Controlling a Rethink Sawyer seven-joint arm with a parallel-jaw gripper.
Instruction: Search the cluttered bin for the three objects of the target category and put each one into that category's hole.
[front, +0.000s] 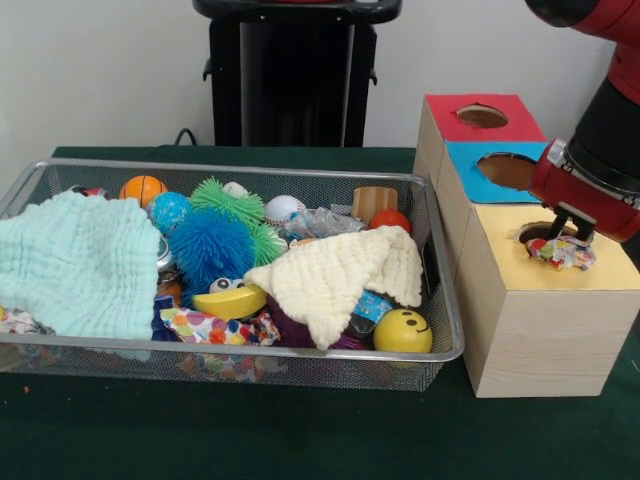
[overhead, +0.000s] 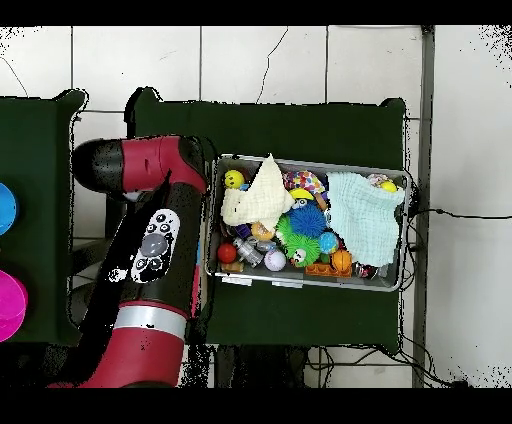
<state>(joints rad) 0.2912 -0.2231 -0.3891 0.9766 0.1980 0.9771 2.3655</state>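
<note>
Filling the table's left, the wire bin (front: 440, 300) holds mint cloth (front: 75, 262), cream cloth (front: 335, 275) and toys. At right, the gripper (front: 565, 235) pinches a dotted fabric piece (front: 563, 251) over the yellow-topped hole (front: 535, 232).

Robot lab: pedestal arm (overhead: 150, 260), test table (front: 300, 430).

Dark green tabletop (front: 200, 430). Directly on it: wire mesh bin (front: 300, 372), full of clutter, and pale wooden box (front: 540, 330) w/ red, blue, yellow tops. Box just beside bin. In overhead view the arm hides the box.
</note>
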